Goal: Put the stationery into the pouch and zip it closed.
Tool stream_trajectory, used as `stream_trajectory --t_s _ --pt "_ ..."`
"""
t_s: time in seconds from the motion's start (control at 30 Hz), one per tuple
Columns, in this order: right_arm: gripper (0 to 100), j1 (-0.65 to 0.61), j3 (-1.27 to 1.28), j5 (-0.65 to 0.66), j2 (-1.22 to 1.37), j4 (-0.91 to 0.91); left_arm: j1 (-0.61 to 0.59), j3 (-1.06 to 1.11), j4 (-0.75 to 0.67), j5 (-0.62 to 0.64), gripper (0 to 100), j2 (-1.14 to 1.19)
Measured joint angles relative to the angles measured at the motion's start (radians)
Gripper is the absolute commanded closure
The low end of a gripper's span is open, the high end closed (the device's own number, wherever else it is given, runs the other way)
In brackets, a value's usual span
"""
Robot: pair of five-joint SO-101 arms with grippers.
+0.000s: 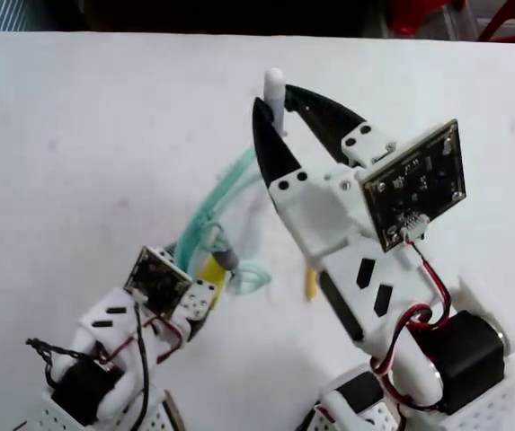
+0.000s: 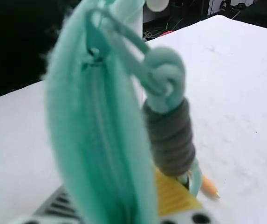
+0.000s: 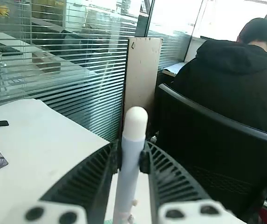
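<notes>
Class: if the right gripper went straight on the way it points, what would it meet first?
Probably nothing near: the right gripper, holding a white pen, points over bare table toward its far edge. Depth beyond is unclear.

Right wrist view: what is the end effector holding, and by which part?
A white pen, upright, clamped in the right end effector just below its rounded tip.
</notes>
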Motion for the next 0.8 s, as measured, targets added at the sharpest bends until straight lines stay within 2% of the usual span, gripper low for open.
stream_trajectory --t_s 0.27,0.8 --pt "98.2 -0.002 0.000 0.000 0.000 0.000 0.000 0.005 0.000 0.002 97 0.002" --pt "98.2 -0.017 0.000 0.000 0.092 -0.117 0.002 0.005 0.000 0.000 97 0.003"
